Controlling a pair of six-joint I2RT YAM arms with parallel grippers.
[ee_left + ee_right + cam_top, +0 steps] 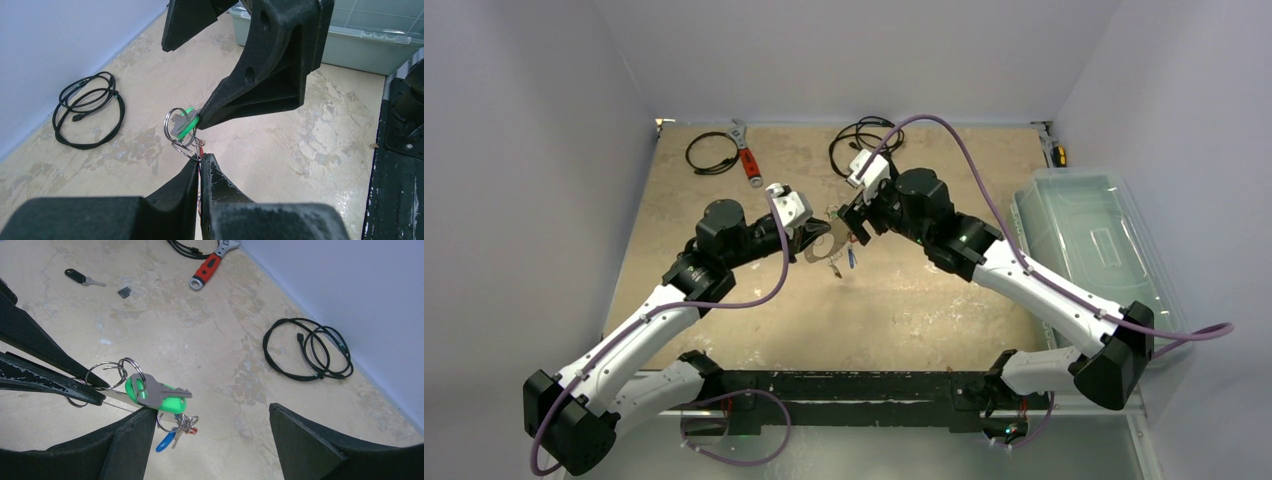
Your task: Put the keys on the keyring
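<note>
Hanging above the middle of the table (pixel 904 310), the keyring (pixel 822 247) sits pinched in the left claw (pixel 201 161), whose two fingers are pressed together on its thin metal edge. The right claw (pixel 212 412) stands wide apart. Only one of its fingers touches the green key (pixel 161 396), which lies across that fingertip with small wire loops (pixel 107 371) threaded at its head. A blue key (pixel 162 442) and a red key (pixel 192 430) dangle just below. A dark key (pixel 75 275) lies alone on the table, well apart from the bunch and nearer the wrench (pixel 210 265).

The main danger, as I judge it, is the slim hold: the left claw grips so little metal that a push from the right finger could twist the keyring out and drop the whole bunch. The green key is only propped, not held, so it may slide off the fingertip. The wire loops could also snag on a finger, and the dark key lies flat, which looks hard to pick up
</note>
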